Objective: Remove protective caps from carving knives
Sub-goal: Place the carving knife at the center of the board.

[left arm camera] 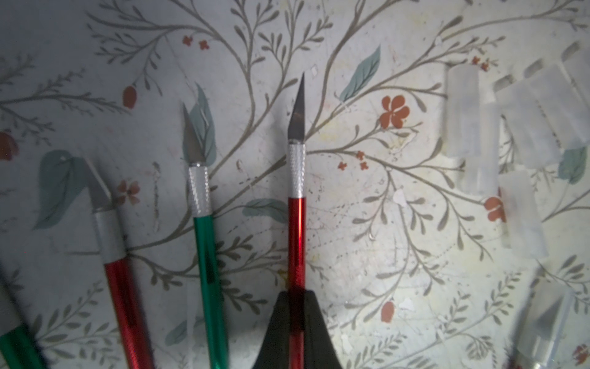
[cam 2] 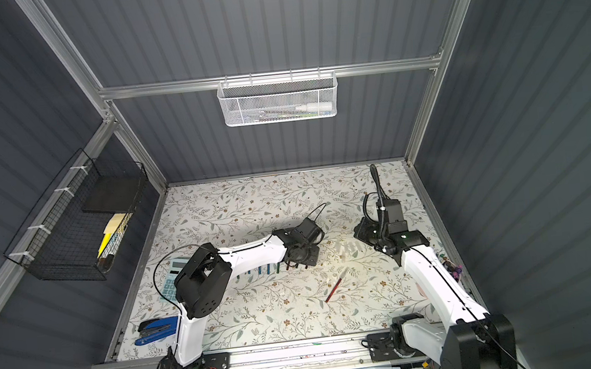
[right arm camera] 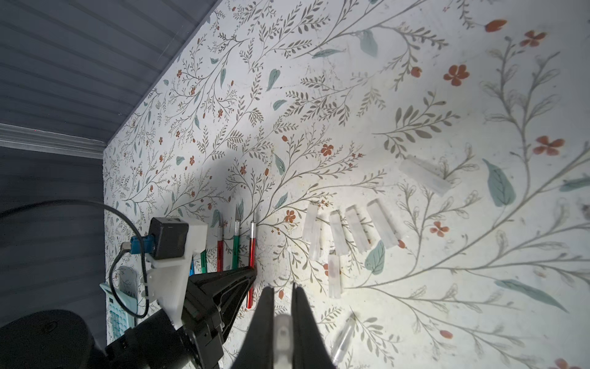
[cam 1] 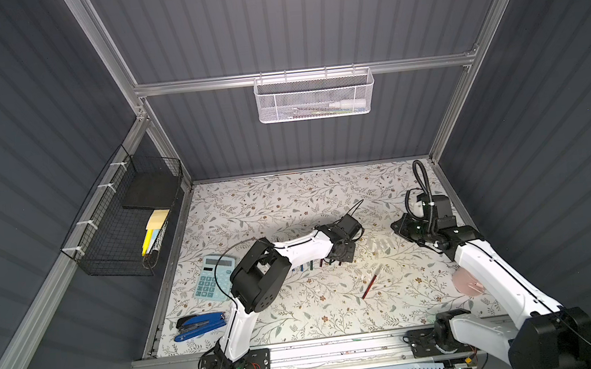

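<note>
On the tabletop (cam 1: pixel 288 201) a row of knives (cam 1: pixel 311 264) lies midway, with caps (cam 1: pixel 381 243) just to its right and one knife (cam 1: pixel 369 286) apart, nearer the front. The calculator (cam 1: pixel 210 279) sits far left, the stapler (cam 1: pixel 200 325) before it.

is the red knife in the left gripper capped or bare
Bare. In the left wrist view the red knife held by the left gripper shows its pointed steel blade uncovered; clear caps lie loose beside it.
</note>
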